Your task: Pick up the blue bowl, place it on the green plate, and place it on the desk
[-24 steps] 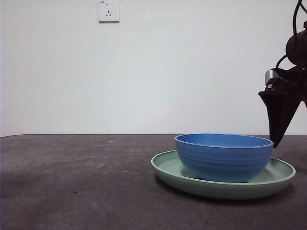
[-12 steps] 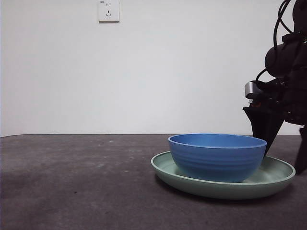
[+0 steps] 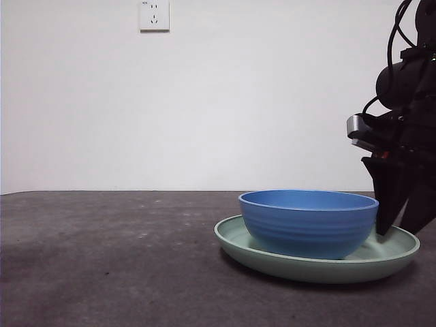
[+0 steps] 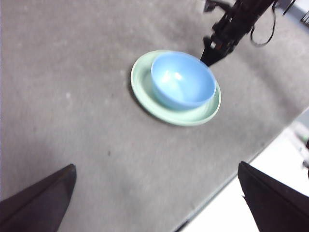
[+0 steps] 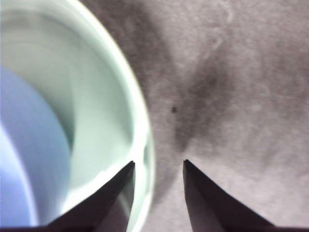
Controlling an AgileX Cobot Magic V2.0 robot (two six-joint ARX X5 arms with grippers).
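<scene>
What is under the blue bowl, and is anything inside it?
The blue bowl sits on the green plate, which rests on the desk. The left wrist view shows the bowl empty. The plate's centre is covered.

1. The plate lies on the bench.
2. The bowl sits in the plate, toward its left side.
3. The right tool straddles the plate's right rim, one tip inside, one outside.
</scene>
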